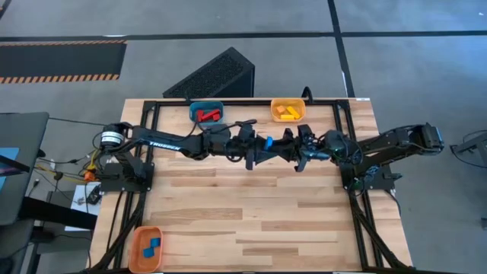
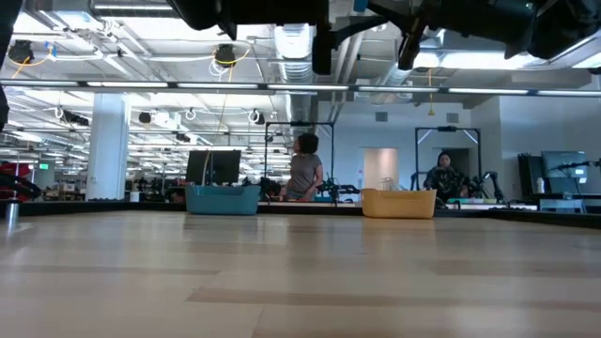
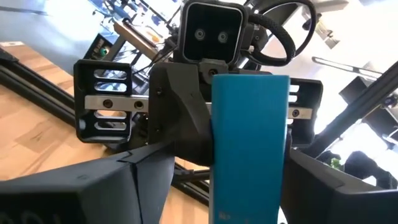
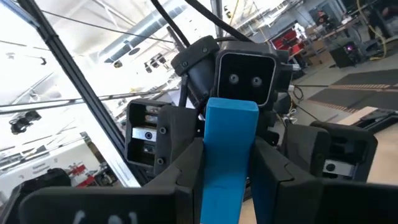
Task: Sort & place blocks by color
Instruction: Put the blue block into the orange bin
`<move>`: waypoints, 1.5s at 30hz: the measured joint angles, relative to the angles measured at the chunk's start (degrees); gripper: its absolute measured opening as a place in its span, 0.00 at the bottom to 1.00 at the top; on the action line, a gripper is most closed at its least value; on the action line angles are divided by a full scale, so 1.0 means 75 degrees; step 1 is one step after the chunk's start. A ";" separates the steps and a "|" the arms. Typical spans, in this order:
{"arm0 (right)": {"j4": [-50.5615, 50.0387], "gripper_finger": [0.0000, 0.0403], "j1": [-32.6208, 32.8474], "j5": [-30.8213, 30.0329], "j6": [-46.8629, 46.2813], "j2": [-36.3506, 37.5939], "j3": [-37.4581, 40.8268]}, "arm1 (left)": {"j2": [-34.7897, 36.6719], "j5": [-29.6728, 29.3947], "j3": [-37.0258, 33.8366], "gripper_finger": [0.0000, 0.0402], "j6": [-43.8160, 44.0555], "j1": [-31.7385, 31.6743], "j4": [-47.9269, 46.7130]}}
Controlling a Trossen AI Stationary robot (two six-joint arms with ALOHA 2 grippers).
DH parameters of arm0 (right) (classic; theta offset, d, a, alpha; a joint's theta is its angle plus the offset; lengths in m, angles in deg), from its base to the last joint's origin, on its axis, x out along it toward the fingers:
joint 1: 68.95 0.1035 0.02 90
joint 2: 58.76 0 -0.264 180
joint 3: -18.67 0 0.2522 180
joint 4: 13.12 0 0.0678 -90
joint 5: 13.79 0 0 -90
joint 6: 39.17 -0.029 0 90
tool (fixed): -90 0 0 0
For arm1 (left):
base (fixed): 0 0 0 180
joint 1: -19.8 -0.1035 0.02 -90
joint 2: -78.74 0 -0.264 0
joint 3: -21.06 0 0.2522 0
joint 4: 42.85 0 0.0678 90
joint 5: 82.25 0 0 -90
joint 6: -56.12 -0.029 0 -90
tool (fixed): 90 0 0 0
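A blue bar block (image 1: 268, 142) hangs in mid-air above the middle of the table, between my two grippers, which face each other. My right gripper (image 1: 284, 146) comes from the right and is shut on the blue block (image 4: 227, 155). My left gripper (image 1: 257, 148) comes from the left and is open. Its fingers stand on either side of the block (image 3: 250, 143), with a strip of table showing between one finger and the block. Red blocks (image 1: 206, 115) lie in a blue bin, yellow and orange blocks (image 1: 287, 112) in a yellow bin, and blue blocks (image 1: 152, 246) in an orange bin. My right gripper pinches the blue bar between its two fingers (image 4: 186, 168), which lie against the bar's two long side faces (image 4: 214, 180). The fingers come level from the table's right side and lie across the bar. The bar is lifted clear of the table, and its free end (image 4: 231, 109) points up.
The blue bin (image 1: 205, 111) and the yellow bin (image 1: 288, 111) stand at the table's far edge. The orange bin (image 1: 145, 247) is at the near left corner. Black frame rails run along the left, right and far sides. A dark slotted box (image 1: 213, 74) lies beyond the far edge.
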 joint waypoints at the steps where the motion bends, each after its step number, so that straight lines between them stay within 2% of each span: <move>1: -0.0006 0.24 0.0055 -0.0084 0.0002 0.0006 0.0000 | 0.0000 0.0006 0.0003 0.55 -0.0027 0.0000 0.0006; 6: -0.0039 0.24 0.0275 -0.0372 0.0002 0.0013 0.0005 | 0.0022 -0.0016 0.0015 0.44 -0.0168 0.0002 -0.0214; 9: -0.0062 0.24 0.0298 -0.0373 0.0002 0.0012 0.0017 | 0.0036 -0.0017 0.0023 0.40 -0.0299 0.0003 -0.0393; 16: -0.0053 0.24 0.0281 -0.0353 0.0031 0.0012 0.0017 | 0.0032 -0.0032 0.0023 0.42 -0.0442 0.0003 -0.0379; 33: -0.0084 0.24 0.0283 -0.0587 0.0090 0.0009 0.0017 | 0.0017 -0.0021 0.0026 0.41 -0.0740 -0.0003 -0.0455; 38: -0.0108 0.24 0.0221 -0.0602 0.0111 0.0003 0.0017 | 0.0015 0.0027 0.0029 0.46 -0.0649 -0.0031 -0.0503; 43: -0.0143 0.25 0.0181 -0.0671 0.0126 -0.0020 0.0006 | -0.0019 -0.0012 0.0041 0.57 -0.0074 -0.0068 -0.0545; 45: -0.0137 0.25 0.0178 -0.0719 0.0151 -0.0023 0.0004 | -0.0038 0.0006 0.0041 0.62 -0.0190 -0.0073 -0.0613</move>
